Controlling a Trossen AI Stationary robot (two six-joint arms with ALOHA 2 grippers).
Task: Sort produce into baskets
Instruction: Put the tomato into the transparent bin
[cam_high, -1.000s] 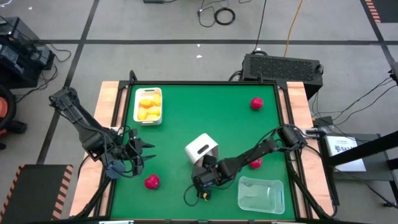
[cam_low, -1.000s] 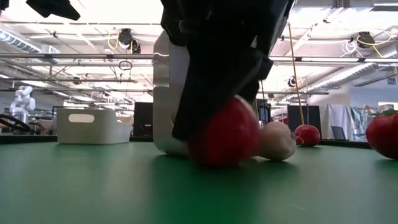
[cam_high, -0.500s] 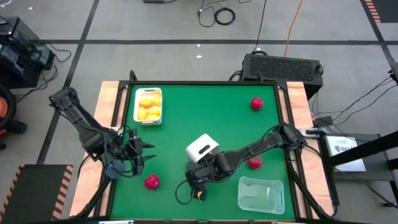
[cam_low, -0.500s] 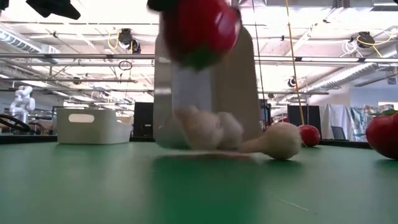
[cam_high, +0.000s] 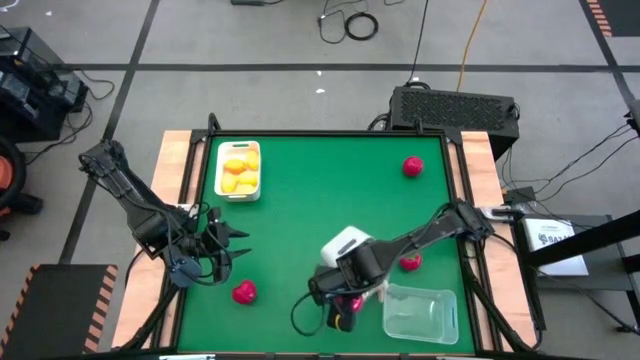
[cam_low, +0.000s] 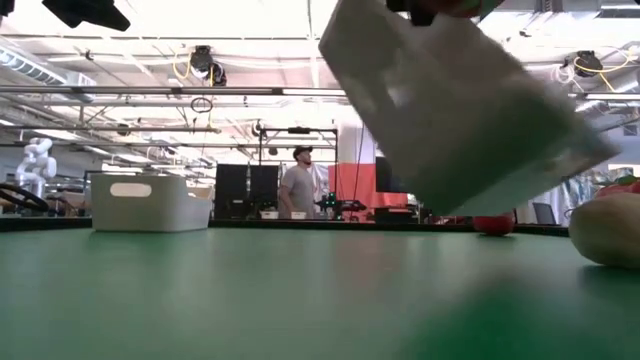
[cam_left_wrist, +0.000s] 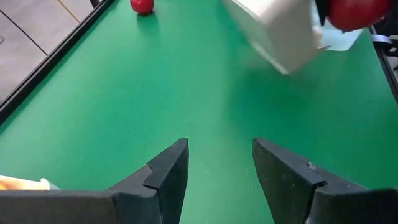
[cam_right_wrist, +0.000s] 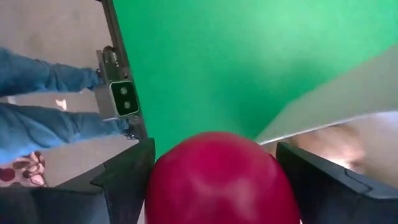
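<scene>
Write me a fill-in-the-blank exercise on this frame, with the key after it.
1. The right gripper is shut on a ____ fruit.
2. The white basket at the far left holds ____ lemons.
3. The left gripper hovers over the mat with its jaws ____.
4. The clear basket near the right arm holds ____.

Key: red; yellow; open; nothing

You have a green table mat (cam_high: 320, 200) framed by wooden side rails (cam_high: 171, 170), a black ventilated box (cam_high: 455, 105) at upper centre-right, coiled cables (cam_high: 352, 22) on the grey floor at the top, and a person (cam_low: 298, 186) standing mid-frame in the low view's background.
</scene>
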